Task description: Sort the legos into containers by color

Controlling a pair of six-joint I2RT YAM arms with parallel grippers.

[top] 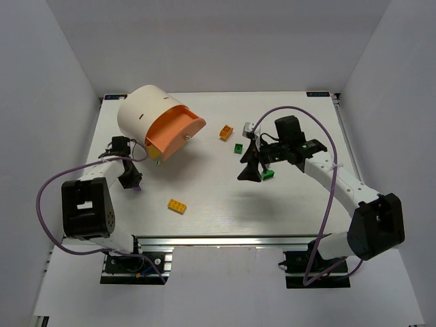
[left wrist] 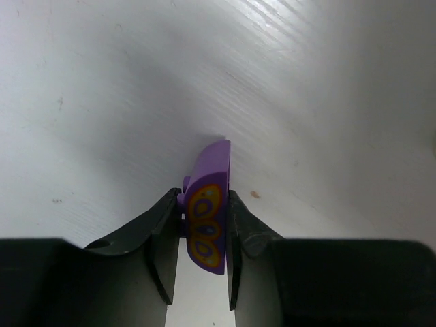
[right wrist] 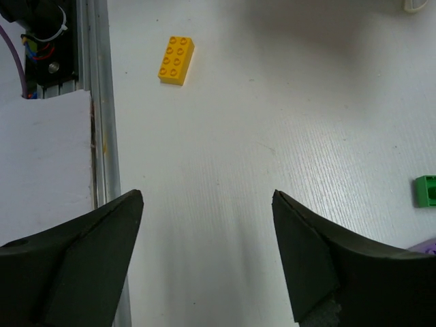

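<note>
Left gripper [left wrist: 203, 199] pinched purple lego [left wrist: 208, 225], near cream drum [top: 144, 109], on its front side; right gripper [right wrist: 208, 204] stood spread wide, well right of it.

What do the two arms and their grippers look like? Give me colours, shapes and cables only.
Left arm and right arm match: white links between bulky black joint housings, each trailed by a looping purple cable. The left gripper and right gripper are matte black, with two tapered wedge-shaped fingers.
</note>
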